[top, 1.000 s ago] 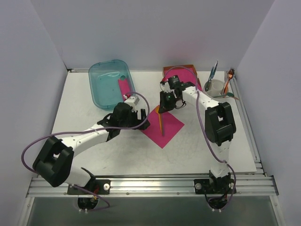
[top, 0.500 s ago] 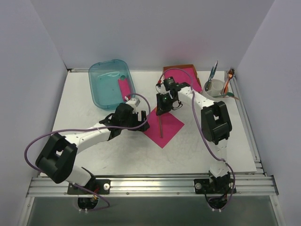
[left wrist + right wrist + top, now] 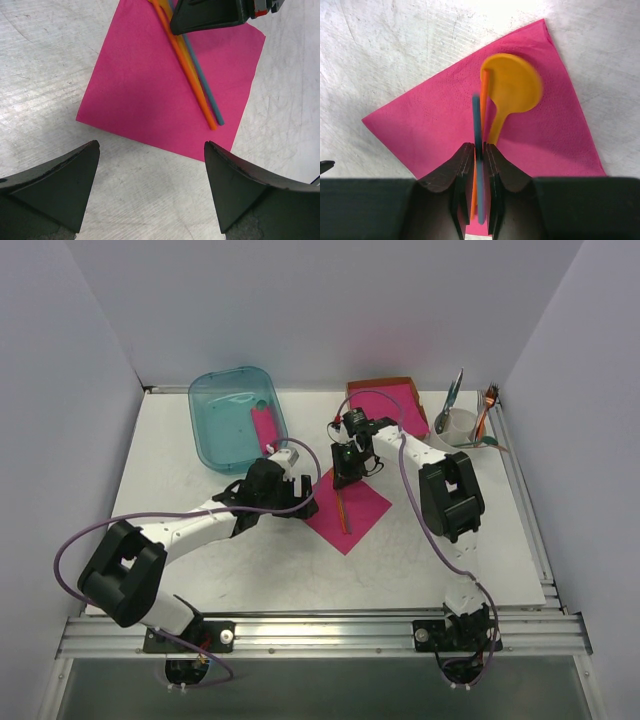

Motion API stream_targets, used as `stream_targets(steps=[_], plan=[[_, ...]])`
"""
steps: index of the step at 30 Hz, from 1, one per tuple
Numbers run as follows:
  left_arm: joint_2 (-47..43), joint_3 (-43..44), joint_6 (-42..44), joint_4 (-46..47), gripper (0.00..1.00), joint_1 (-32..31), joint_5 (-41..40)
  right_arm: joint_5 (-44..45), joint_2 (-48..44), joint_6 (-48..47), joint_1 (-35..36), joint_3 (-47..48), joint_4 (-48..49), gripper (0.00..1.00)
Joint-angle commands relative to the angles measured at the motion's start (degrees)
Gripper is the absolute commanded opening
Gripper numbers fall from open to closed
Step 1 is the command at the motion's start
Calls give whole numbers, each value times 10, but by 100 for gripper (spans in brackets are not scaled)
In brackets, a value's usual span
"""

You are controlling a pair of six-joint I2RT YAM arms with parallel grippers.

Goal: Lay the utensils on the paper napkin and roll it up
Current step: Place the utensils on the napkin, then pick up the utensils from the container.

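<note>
The paper napkin lies flat on the table as a magenta sheet. The utensils rest on it: an orange spoon with a round bowl, a thin orange handle and a thin teal handle. My right gripper hangs over the napkin's far corner, shut on the handles, whose free ends touch the paper. My left gripper stands open and empty just off the napkin's left edge, low over the table.
A teal bin holding a pink piece sits at the back left. A stack of pink sheets in brown cardboard lies behind the right gripper. At the back right a cup holds more cutlery.
My right gripper has come down slightly over the napkin with the utensils, and their ends now rest on the paper. The left arm has barely moved.
</note>
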Motion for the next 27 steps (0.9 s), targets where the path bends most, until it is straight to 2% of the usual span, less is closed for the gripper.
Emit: stream_targets(steps=[1,9,12,18,27], plan=[[2,24,1,8,94,1,9,16,5,5,5,25,-16,15],[1,23,2,9,94,1,11,23,8,9,5,29,-11,18],[-1,22,3,10,94,1,11,29,3,7,4,31,-13,22],[4,21,3,14,94,1,18,68,-56,16,-9,24,-2,25],[-4,17,4,20,94,1,21,132,-217,36,-144,-31,67,25]])
